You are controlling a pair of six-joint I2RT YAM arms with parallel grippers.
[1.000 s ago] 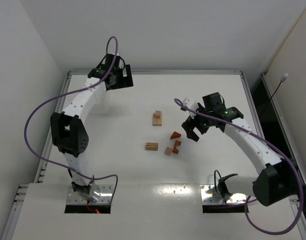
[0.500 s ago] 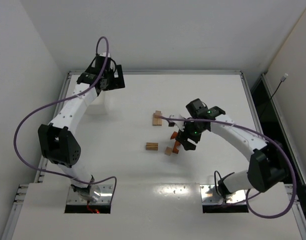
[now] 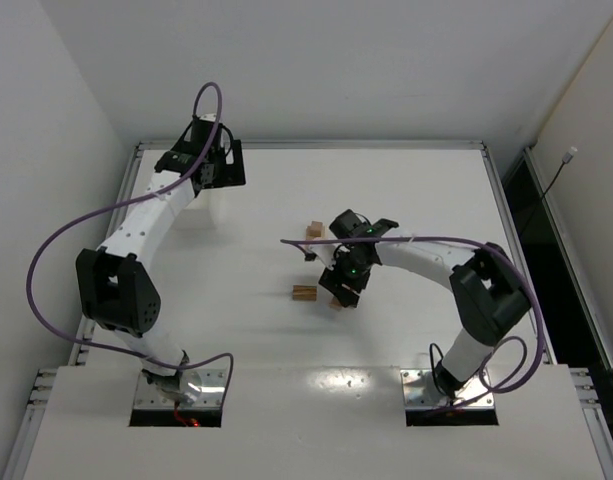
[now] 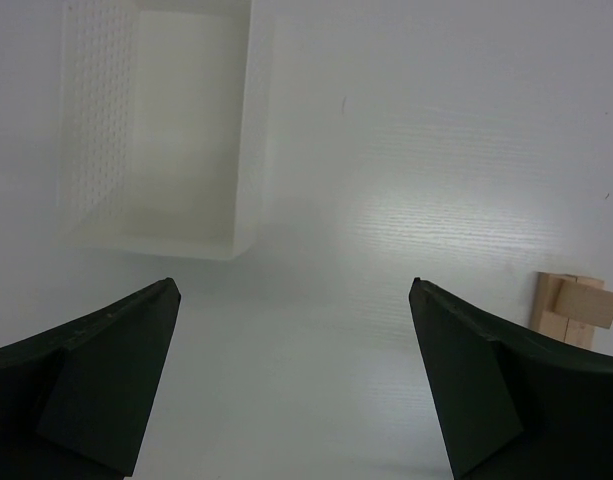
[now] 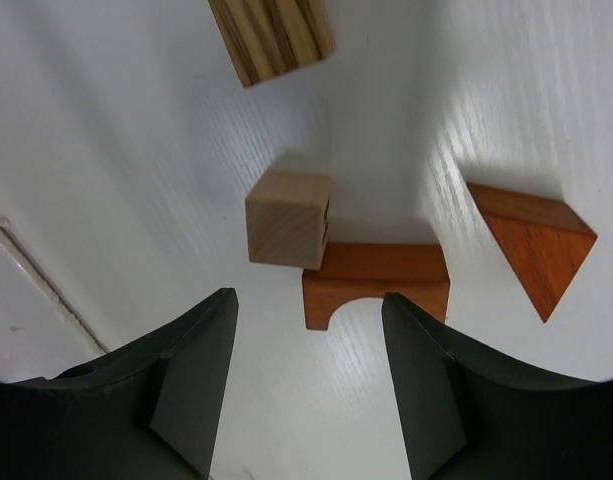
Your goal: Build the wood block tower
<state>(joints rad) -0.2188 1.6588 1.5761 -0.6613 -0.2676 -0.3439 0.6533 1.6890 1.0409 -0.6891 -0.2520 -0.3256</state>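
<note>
My right gripper (image 3: 343, 281) is open and empty, low over the loose wood blocks. In the right wrist view its fingertips (image 5: 306, 297) straddle a tan cube and the left part of a reddish-brown arch block (image 5: 376, 283), which lie just ahead of them. The cube (image 5: 288, 218) touches the arch's left end. A reddish-brown wedge (image 5: 536, 245) lies to the right and a striped tan bar (image 5: 271, 35) beyond. The bar also shows in the top view (image 3: 304, 293). A low stack of tan blocks (image 3: 313, 231) stands behind. My left gripper (image 3: 212, 166) is open and empty at the far left (image 4: 294, 285).
A white rectangular tray (image 4: 248, 120) sits on the table ahead of the left gripper. The tan stack shows at the right edge of the left wrist view (image 4: 576, 310). The table's raised rim (image 3: 306, 146) runs along the back.
My right gripper has swung left from beside the blocks to over the arch and cube, still open. My left arm has shifted slightly left near the tray.
</note>
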